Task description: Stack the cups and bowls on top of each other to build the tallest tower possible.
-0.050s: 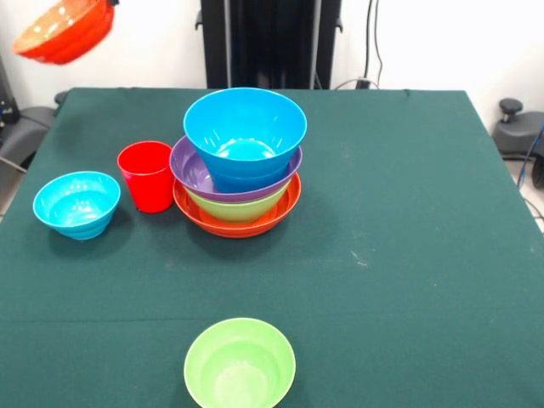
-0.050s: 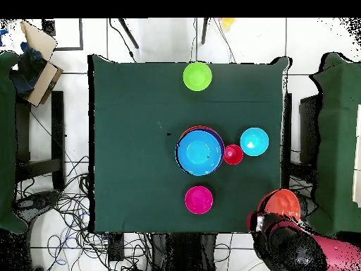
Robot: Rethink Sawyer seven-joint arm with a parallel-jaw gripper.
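Tower [image 1: 238, 183] mid-bench [image 1: 408, 255], orange base, blue bowl [image 1: 245, 127] on top, red cup [image 1: 147, 176] beside it, orange bowl [image 1: 66, 31] aloft off bench corner, pincer closed on it

Glossy plastic bowls [image 1: 244, 136] and cup [image 1: 147, 175]; matt green tablecloth [image 1: 408, 255].

Bulky black arm segment [image 2: 289, 248], rounded, w/ magenta-red section toward picture's edge, black pedestal column [image 1: 270, 42], vertical ribs
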